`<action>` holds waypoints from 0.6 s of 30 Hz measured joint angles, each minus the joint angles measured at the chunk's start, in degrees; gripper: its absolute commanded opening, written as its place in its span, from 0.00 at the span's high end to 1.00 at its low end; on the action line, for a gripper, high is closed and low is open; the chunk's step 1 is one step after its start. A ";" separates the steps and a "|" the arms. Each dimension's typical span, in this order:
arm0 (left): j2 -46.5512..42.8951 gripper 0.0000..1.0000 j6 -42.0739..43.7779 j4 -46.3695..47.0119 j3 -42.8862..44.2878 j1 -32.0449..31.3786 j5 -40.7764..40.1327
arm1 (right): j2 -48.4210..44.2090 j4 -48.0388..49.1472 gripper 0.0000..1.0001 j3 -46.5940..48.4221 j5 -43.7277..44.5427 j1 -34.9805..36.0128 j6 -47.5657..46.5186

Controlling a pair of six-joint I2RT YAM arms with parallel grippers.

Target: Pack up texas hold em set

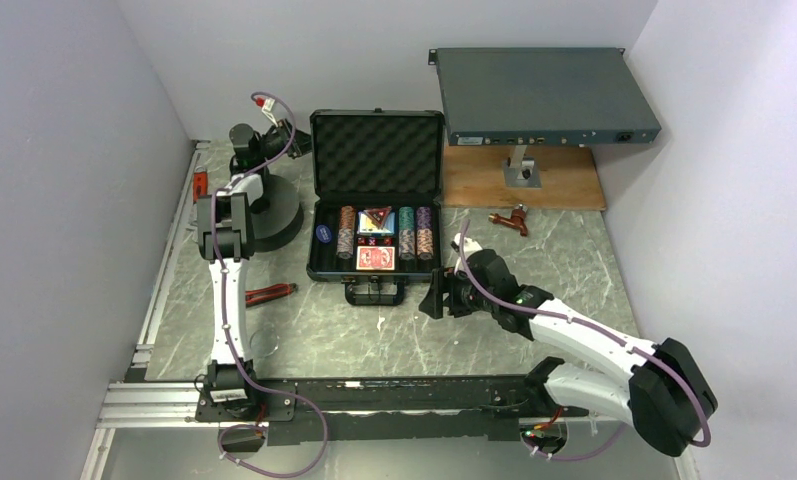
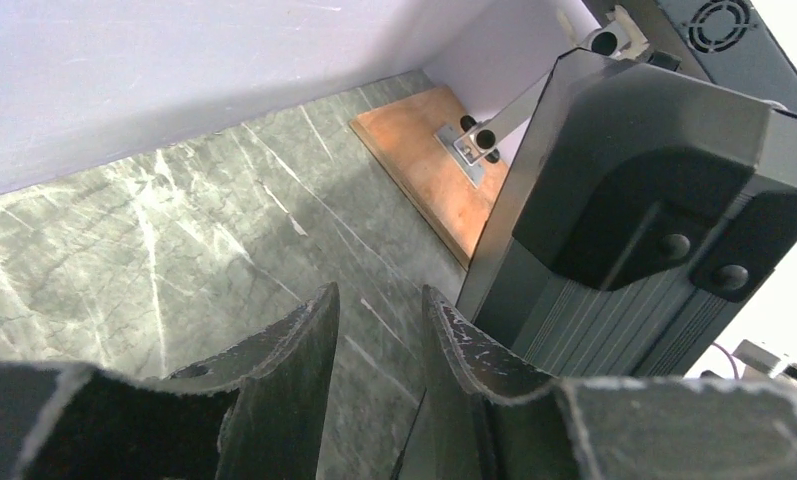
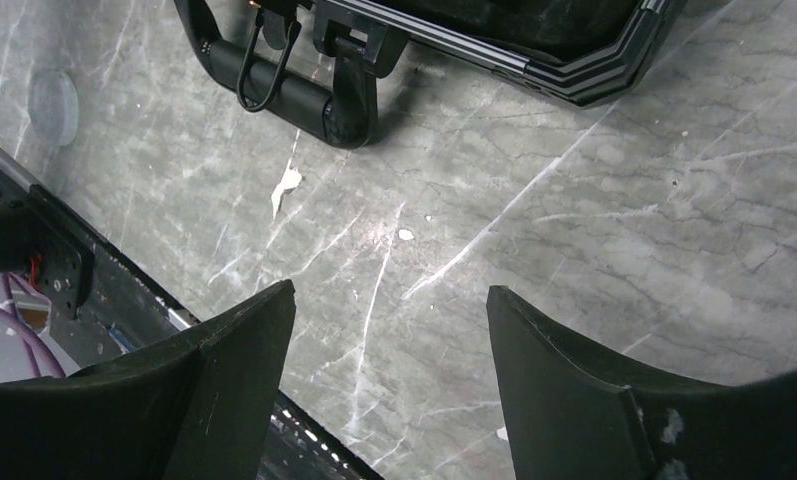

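Observation:
The black briefcase (image 1: 326, 262) lies open mid-table, its foam-lined lid (image 1: 377, 150) standing upright. Inside are striped chip stacks (image 1: 346, 232), a red card deck (image 1: 375, 259) and a red-black triangular marker (image 1: 377, 215). A blue round button (image 1: 323, 234) sits at the case's left edge. My left gripper (image 1: 299, 135) hovers behind the lid's back left corner, open with a narrow gap (image 2: 379, 295) and nothing in it; the lid's outer corner (image 2: 654, 220) is just to its right. My right gripper (image 1: 434, 295) is open (image 3: 389, 290) over bare table, near the case handle (image 3: 294, 85).
A large grey rack-mount box (image 1: 544, 95) stands on a post over a wooden board (image 1: 524, 180) at the back right. A dark round spool (image 1: 269, 215) sits left of the case. Red-handled pliers (image 1: 269, 293) and a small red tap (image 1: 511, 220) lie on the table.

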 measured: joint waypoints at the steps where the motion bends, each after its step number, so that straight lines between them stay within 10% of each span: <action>1: 0.00 0.60 -0.57 0.66 -0.04 0.00 0.24 | -0.46 -0.02 0.27 -0.24 0.00 0.00 0.13; 18: -16.87 0.69 4.59 -0.76 -17.09 -0.04 4.68 | -4.55 -1.95 0.27 -1.46 -1.25 -0.04 1.38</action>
